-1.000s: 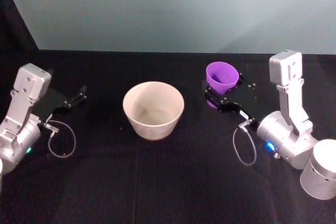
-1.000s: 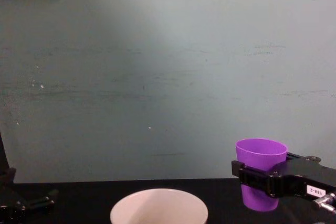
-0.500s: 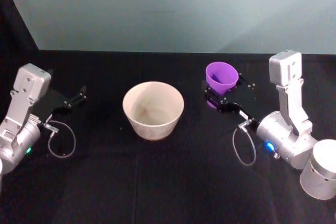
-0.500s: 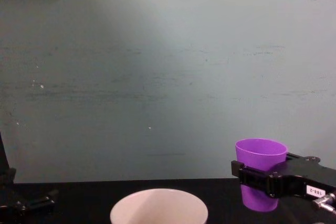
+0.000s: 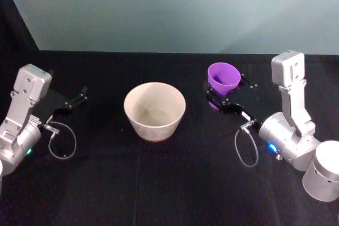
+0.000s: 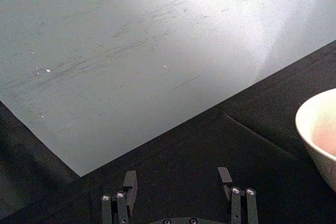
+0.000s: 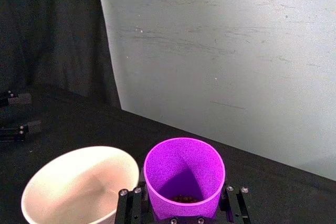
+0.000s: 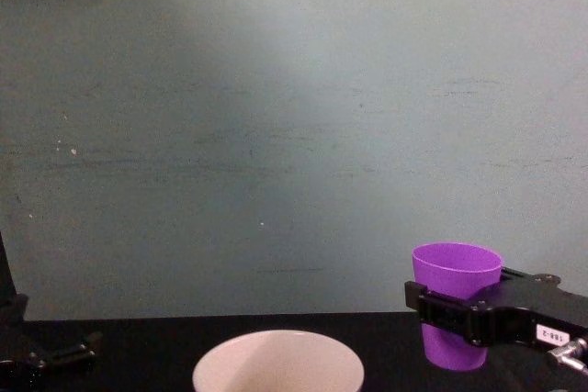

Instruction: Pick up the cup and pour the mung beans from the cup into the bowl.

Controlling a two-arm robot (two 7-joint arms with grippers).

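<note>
Jaws of the right gripper [image 5: 225, 97] are closed on the cup [image 5: 223, 77], one black finger on each side of its lower wall, holding it upright over the right side of the bench [image 5: 169, 183]. Its base is clear of the black surface. The right wrist view looks down into the cup [image 7: 184, 174], where a few dark mung beans [image 7: 184, 199] lie at the bottom. The bowl [image 5: 153, 125] stands upright near the middle of the bench, to the cup's left and apart from it, a strip of bare black surface between them. The left gripper [image 5: 73, 100] rests low at the bench's left side, well apart from the bowl, its jaws spread. A thin cable [image 5: 246, 149] loops from the right wrist. A grey-green wall [image 5: 159, 9] closes the far edge.
</note>
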